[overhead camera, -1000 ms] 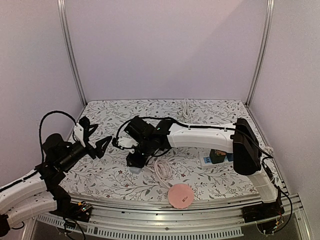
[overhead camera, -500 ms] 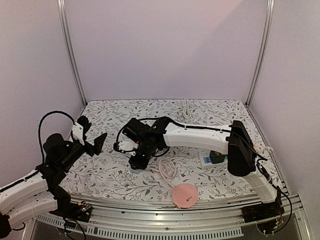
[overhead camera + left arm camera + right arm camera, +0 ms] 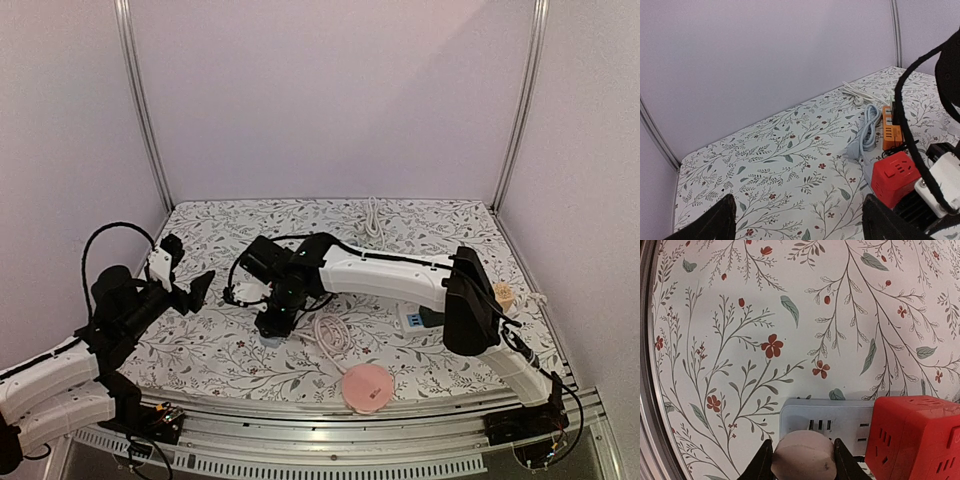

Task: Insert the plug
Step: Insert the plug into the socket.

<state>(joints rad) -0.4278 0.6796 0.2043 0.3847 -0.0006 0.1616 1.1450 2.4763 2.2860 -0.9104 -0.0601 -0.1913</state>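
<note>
The plug sits between the 2 fingers of my right gripper, and the jaws are clamped on its round body. I hold it by the sides so its pins, which I cannot see, can point away from the jaws toward the holes. Just past the jaws lies the white power strip, and 1 set of slots shows right ahead of the plug. I think that is where the plug should go. It looks lined up close but not pushed in yet. To the right of the jaws a red cube socket sits against the strip, so I must not bump it. My left gripper hangs well apart from all this. Its jaws are wide apart with nothing between them, only the flowery table ahead. I think it waits there to be out of the way.
</note>
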